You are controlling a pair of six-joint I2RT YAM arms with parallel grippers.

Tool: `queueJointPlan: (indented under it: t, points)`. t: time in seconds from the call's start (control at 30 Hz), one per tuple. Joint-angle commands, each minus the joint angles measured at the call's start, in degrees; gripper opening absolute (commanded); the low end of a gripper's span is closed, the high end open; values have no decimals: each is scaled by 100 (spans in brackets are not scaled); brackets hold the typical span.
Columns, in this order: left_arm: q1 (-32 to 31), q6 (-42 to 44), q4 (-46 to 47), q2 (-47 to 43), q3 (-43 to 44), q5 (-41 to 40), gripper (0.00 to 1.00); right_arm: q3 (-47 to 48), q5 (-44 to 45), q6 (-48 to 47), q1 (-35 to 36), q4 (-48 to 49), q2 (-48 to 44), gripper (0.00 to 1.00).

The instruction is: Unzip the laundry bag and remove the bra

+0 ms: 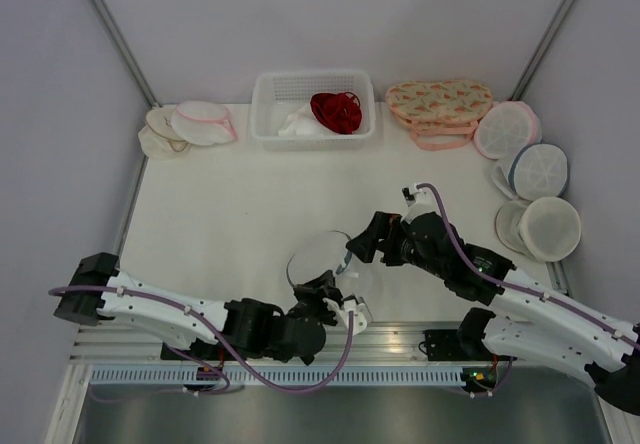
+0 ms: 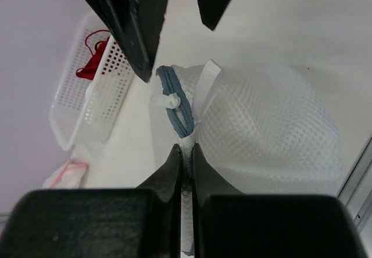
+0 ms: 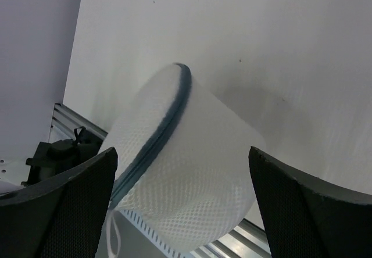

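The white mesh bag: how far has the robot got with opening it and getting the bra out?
Still early. Done: the left claw is shut on the edge of the bag, just below the zipper. In hand: the right claw hangs open at the bag, gripping nothing. Left: the zipper looks shut along the rim, and no bra is out.

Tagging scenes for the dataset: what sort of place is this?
Probably a lab test cell, not a home: a white table boxed in by plain walls on metal posts, two robot arms bolted to a rail, and spare mesh bags staged along the edges.
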Motion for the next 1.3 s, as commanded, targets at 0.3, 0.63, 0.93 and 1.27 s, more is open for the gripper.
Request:
queueJointPlan:
  t: [0.3, 0.63, 0.93, 1.27]
  points:
    - [-625, 958, 681, 301, 71, -459, 2, -379, -1491, 528, -287, 1281, 353, 98]
    - [-634, 624, 505, 240, 9, -679, 2, -494, -2027, 555, -287, 1405, 609, 0]
    - [-511, -332, 523, -182, -79, -1276, 46, -458, -1079, 589, -375, 1071, -15, 0]
    - [543, -4138, -971, -1271, 546, 127, 100, -1011, -174, 966, -419, 1308, -639, 0]
